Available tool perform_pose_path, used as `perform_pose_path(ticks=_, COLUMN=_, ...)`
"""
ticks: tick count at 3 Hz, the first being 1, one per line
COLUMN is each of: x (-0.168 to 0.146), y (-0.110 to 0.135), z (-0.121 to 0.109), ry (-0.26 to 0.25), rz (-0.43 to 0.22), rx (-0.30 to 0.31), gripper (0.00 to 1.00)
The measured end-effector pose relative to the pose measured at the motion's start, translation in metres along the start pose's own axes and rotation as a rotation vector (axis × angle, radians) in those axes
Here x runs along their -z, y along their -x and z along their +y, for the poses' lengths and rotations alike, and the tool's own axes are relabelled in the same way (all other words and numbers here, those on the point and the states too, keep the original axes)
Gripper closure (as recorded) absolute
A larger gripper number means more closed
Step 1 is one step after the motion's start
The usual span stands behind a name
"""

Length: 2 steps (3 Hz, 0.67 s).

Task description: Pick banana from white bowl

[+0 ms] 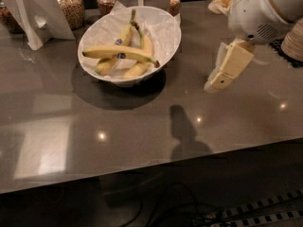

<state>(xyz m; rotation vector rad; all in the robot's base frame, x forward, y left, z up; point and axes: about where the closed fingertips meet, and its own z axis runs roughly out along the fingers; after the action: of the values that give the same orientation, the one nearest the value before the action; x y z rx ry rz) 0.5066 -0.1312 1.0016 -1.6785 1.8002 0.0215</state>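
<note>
Far left, a white folded card stand (35, 15) and jars of grain (71, 6) sit at the back of the bench (118, 141), out of my path. Next over is the white bowl (174, 37), paper-lined. The banana (118, 54) lies across the top of it, nearly level, with its sticker up and its dark tip pointing right toward me. Two curved bananas (137, 48) sit under and behind it and touch it. Then comes a stretch of open bench with only my shadow (184, 126) on it. My gripper (215, 83) hangs above that stretch, right of the bowl and well apart from it, tilted down and to the left. It has hold of nothing, and I cannot tell how far apart my jaws are. The white wrist housing (255, 13) is above it, and a stack of pale bowls (294, 40) sits at the far right edge. Step, as I judge it: approach, with the grasp not yet started. The next move calls for travel left and up over the bowl rim, then lining my jaws up across the banana's mid-length and coming down from above so the top fruit lifts free of the other two. Room is good on the open side. The near rim and the loose paper lining are the snag risks. The bench's front edge is near the bottom and not in play.
</note>
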Motion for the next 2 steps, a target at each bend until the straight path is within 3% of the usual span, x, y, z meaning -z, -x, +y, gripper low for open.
perform_pose_path(ticks=2, x=-0.035, y=0.083, z=-0.037, ry=-0.021, rz=-0.194, rx=0.083, gripper=0.0)
